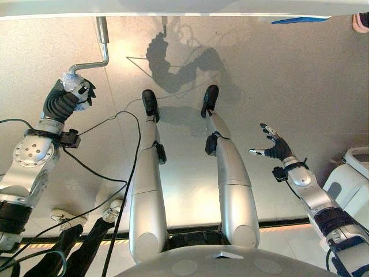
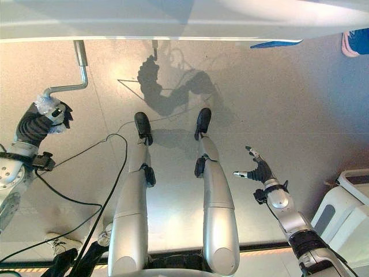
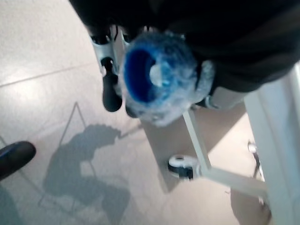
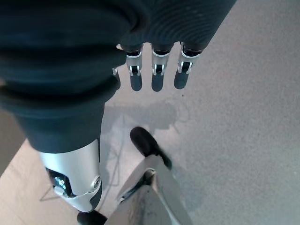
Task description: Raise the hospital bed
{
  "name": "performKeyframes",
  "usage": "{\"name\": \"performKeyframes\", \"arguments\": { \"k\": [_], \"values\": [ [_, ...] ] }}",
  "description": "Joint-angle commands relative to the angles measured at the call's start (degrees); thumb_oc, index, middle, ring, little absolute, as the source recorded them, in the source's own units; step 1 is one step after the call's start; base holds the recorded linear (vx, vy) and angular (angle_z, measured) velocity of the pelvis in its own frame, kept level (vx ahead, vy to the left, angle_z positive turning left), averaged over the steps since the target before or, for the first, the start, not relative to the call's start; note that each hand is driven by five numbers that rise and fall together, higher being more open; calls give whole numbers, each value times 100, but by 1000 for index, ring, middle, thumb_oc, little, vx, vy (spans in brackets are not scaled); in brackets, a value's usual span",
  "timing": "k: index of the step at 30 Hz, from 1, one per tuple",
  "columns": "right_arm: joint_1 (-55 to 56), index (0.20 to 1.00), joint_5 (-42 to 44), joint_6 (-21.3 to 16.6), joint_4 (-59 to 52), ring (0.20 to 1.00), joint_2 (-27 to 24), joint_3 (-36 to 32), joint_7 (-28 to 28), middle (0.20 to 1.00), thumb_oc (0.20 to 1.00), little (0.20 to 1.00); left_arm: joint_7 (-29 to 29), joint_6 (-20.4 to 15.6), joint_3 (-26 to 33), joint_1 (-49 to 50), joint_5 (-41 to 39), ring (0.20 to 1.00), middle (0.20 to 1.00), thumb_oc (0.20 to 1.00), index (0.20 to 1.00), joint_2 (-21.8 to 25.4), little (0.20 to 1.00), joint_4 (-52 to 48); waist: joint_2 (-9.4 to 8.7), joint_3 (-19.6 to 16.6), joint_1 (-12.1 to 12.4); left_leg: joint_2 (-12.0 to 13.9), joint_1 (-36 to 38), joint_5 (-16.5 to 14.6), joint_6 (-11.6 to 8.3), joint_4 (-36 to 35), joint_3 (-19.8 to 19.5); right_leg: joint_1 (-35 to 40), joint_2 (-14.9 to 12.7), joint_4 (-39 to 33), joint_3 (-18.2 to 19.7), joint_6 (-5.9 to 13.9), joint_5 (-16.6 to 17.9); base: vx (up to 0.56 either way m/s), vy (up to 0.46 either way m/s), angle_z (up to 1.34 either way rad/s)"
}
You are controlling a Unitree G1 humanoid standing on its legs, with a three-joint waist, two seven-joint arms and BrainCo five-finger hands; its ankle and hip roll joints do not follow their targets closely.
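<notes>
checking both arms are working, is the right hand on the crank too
No, the right hand hangs open over bare floor, apart from the crank handle.

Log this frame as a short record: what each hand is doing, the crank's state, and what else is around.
left hand: curled round the wrapped grip at the end of the crank handle
right hand: open, fingers spread, free over the floor, touching nothing
crank handle: bent metal rod running up to the bed frame at the top edge
crank grip: blue end cap under clear wrap, seen in the left wrist view
bed caster: on the floor under the frame
task stage: crank held; bed height cannot be judged
</notes>
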Motion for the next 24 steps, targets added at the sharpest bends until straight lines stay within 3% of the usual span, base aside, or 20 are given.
{"name": "performKeyframes", "arguments": {
  "k": [1, 9, 15, 24],
  "values": [
    [-88, 1000, 104, -36, 144, 1000, 7, 226, -84, 1000, 1000, 1000, 649, -187, 223, -375, 437, 200, 200, 200, 200, 87, 200, 778, -125, -70, -201, -344, -423, -794, 231, 885, 174, 297, -231, -515, 228, 1038, 344, 26, 152, 4],
    [-518, 1000, 279, 15, 8, 1000, 266, 619, -153, 1000, 1000, 1000, 1123, 235, -556, -2592, 757, 200, 200, 200, 200, -221, 200, 3216, -593, -70, -518, -238, -832, -1128, 286, 1414, 274, 155, -213, -738, 366, 1094, 467, 28, 89, -3],
    [-686, 1000, 382, -2, -235, 1000, 365, 865, -178, 1000, 1000, 1000, 1206, 442, -959, -3282, 989, 200, 200, 200, 200, -459, 200, 3938, -809, -70, -686, -201, -1027, -1253, 311, 1611, 365, -8, -180, -858, 464, 1084, 533, 13, 32, -15],
    [-888, 1000, 527, 25, -609, 1000, 343, 1035, -249, 1000, 1000, 1000, 1224, 522, -1578, -3665, 1230, 200, 200, 200, 200, -1077, 200, 3686, -805, -70, -780, -122, -1230, -1244, 355, 1729, 419, -461, -71, -622, 609, 936, 431, -7, -37, -7]
  ]
}}
